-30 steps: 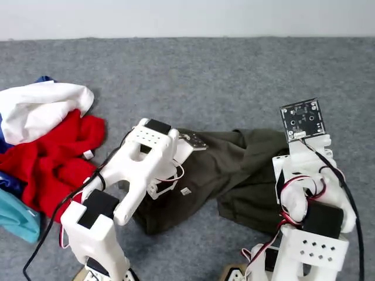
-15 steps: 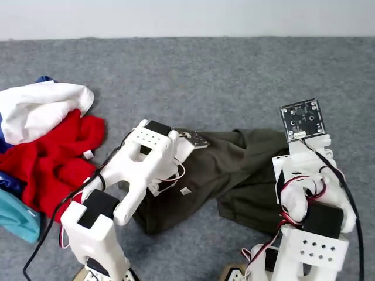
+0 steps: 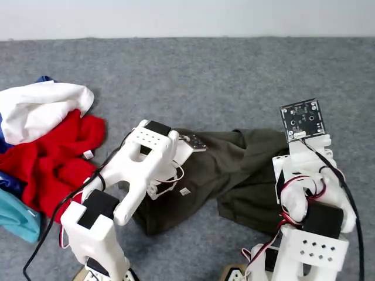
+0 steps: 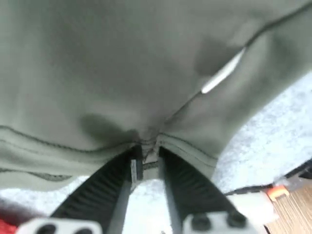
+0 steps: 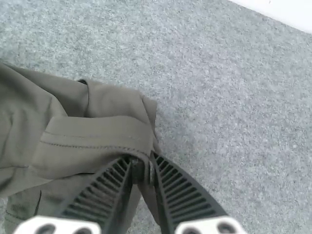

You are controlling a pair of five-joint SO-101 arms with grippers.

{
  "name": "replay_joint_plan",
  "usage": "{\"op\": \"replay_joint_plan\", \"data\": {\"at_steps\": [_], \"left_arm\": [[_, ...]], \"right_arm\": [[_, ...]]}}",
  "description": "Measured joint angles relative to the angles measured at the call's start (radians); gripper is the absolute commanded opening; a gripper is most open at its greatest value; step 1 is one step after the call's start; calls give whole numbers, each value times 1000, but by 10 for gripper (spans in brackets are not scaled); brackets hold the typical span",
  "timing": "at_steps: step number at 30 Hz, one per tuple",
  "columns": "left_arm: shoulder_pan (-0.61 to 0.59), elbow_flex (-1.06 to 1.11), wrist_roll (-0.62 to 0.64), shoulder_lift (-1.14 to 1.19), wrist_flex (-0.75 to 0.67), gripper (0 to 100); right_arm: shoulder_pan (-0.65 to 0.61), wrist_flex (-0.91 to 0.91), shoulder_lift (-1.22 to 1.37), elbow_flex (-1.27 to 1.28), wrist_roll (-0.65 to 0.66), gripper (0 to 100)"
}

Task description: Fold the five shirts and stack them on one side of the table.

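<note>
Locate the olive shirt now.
High view: the olive shirt lies at the near middle of the carpet, right of the red shirt, hems pinched by the left gripper and right gripper.

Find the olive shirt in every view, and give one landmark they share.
High view: olive shirt lies crumpled between the two arms.
Left wrist view: olive shirt, its hem pinched in the left gripper.
Right wrist view: olive shirt, its folded hem pinched in the right gripper.
Shared landmark: the grey carpet under the shirt.

High view looks down; both wrist views, seemingly close, share olive shirt (image 3: 234, 170).
</note>
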Motion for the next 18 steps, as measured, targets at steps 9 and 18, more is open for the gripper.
{"op": "replay_joint_plan", "data": {"at_steps": [9, 18], "left_arm": [[0, 12, 0, 0, -72, 97], [2, 133, 0, -14, -224, 97]], "right_arm": [[0, 0, 0, 0, 0, 10], [0, 0, 0, 0, 0, 10]]}}
